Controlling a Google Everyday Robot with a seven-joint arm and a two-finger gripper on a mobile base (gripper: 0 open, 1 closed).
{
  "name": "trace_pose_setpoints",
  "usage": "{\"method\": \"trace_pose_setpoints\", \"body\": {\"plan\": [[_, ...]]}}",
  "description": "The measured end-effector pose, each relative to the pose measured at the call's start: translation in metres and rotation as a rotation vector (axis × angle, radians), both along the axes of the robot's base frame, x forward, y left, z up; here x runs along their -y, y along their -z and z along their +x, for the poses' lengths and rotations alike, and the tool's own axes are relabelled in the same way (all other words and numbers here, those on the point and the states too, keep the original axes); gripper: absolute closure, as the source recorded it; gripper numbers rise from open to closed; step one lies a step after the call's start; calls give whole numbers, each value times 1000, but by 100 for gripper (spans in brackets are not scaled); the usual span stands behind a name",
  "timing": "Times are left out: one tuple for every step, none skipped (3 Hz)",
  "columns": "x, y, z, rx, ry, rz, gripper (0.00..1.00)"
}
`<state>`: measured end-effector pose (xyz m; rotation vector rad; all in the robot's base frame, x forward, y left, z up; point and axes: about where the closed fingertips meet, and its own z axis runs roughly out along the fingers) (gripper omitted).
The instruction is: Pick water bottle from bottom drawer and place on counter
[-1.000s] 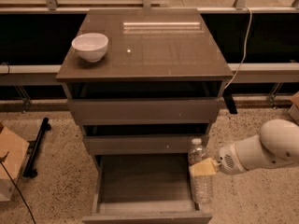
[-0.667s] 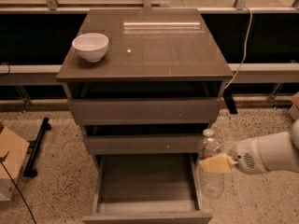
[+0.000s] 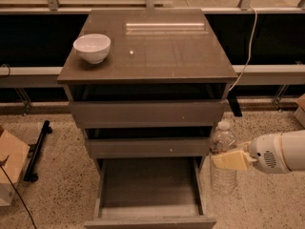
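The water bottle (image 3: 223, 144), clear and ribbed with a white cap, stands upright in the air to the right of the cabinet, level with the middle drawer. My gripper (image 3: 229, 160) reaches in from the right on a white arm and is shut on the bottle's middle with its tan fingers (image 3: 231, 161). The bottom drawer (image 3: 148, 187) is pulled open below and left of the bottle, and its tray holds nothing. The counter (image 3: 157, 51) is the glossy brown top, above and left of the gripper.
A white bowl (image 3: 92, 47) sits on the counter's left side. The two upper drawers (image 3: 147, 112) are partly open. A cardboard box (image 3: 9, 171) and a black stand (image 3: 37, 149) are on the floor at left. A cable (image 3: 245, 56) hangs at right.
My gripper has lifted the bottle up and to the right, out of the bottom drawer's right side to beside the cabinet.
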<state>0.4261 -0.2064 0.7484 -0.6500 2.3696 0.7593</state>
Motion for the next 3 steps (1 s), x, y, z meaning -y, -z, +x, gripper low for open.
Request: {"method": "trace_pose_setpoints", "body": {"plan": [[1,-16,5,51,2,-31,100],[-1,-43,23,141,-5,-61,100],[-3,-65,39,210,2,-72,100]]}}
